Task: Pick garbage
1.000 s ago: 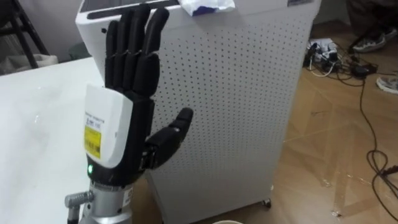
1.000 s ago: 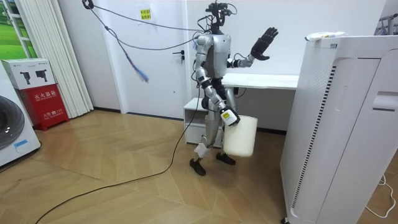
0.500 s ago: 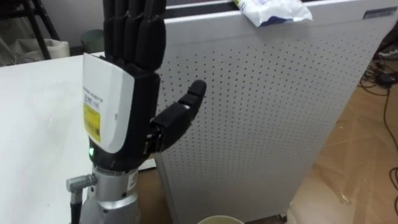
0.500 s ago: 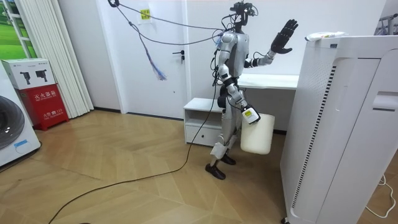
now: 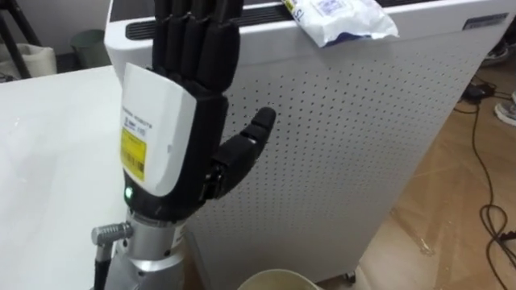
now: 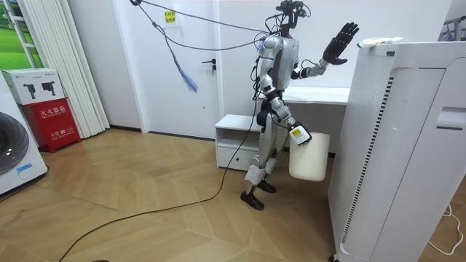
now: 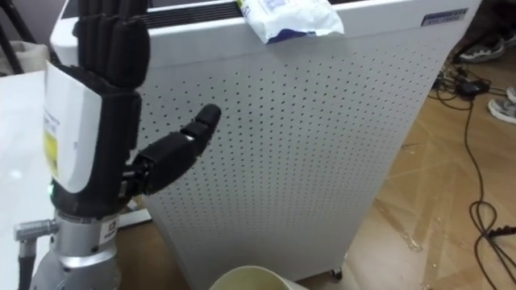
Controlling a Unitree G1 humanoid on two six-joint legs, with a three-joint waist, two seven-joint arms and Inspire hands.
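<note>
A crumpled white and blue packet (image 5: pixel 343 18) lies on top of a tall white perforated cabinet (image 5: pixel 347 137). My left hand (image 5: pixel 181 121) is raised upright in front of the cabinet, left of and below the packet. Its fingers are straight, its thumb points toward the cabinet, and it holds nothing. In the room view this left hand (image 6: pixel 341 42) is up near the cabinet's top edge, a short way from the packet (image 6: pixel 378 42). My right hand (image 6: pixel 297 135) hangs low at my side and carries a white bin (image 6: pixel 309 156). The bin's rim (image 5: pixel 278 280) shows at the bottom edge.
A white table (image 5: pixel 48 161) stands at my left, close against the cabinet. Cables (image 5: pixel 492 217) trail over the wooden floor at the right. In the room view a low white drawer unit (image 6: pixel 237 131) sits behind me.
I have stepped closer to the cabinet, carrying the bin along. The left hand stays raised and open and now stands nearer the cabinet's top and the packet.
</note>
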